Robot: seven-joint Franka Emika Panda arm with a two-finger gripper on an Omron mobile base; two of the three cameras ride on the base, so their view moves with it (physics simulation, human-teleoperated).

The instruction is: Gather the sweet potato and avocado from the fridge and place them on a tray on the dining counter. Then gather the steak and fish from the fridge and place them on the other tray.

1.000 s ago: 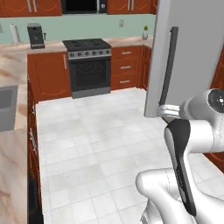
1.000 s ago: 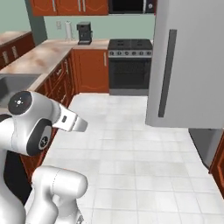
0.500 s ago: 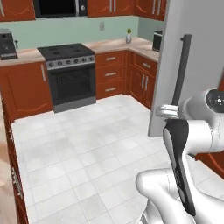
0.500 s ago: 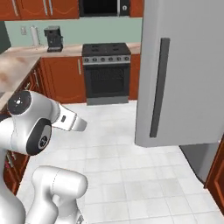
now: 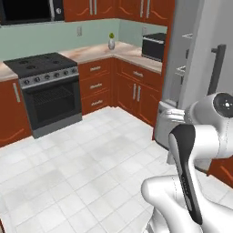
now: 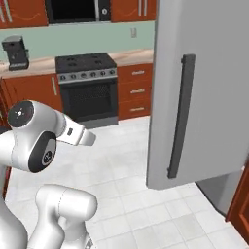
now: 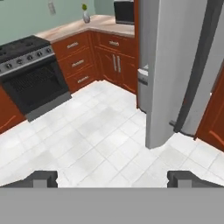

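The tall silver-grey fridge stands to my right with its door swung open. Pale shelves show at its edge. The long dark handle runs down the door just ahead of my hand. My gripper is open and holds nothing, with its fingertips wide apart above the white floor tiles, short of the door. The sweet potato, avocado, steak, fish, both trays and the dining counter are out of view.
A black stove sits against the back wall with a microwave above it. Red-brown cabinets wrap the corner and bear a black toaster oven and a small vase. A coffee machine stands far left.
The stove and cabinets have slid left and grown in both base views, so the base has turned and driven toward the fridge. The gripper has stayed open.
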